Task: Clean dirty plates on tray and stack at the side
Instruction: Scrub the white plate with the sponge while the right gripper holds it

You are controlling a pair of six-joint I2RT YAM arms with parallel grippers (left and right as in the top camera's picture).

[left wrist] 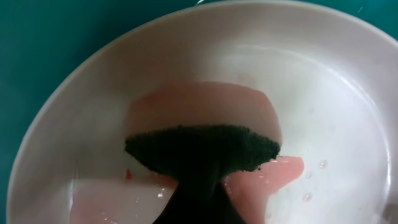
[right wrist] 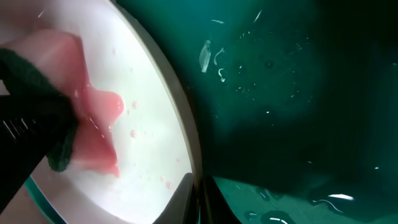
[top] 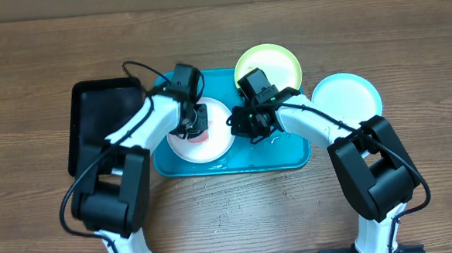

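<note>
In the tray (top: 290, 158), a pink-smeared white plate (top: 211, 146) is pinched by right fingers (top: 236, 123); a dark sponge (left wrist: 202, 149) is clamped by left fingers (top: 196, 122).

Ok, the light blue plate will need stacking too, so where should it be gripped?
Pinch the light blue plate by its raised rim at the right edge, from above, one jaw inside and one outside. It lies flat on the table, so probably only the rim offers a hold, and the right arm covers its lower left.
</note>
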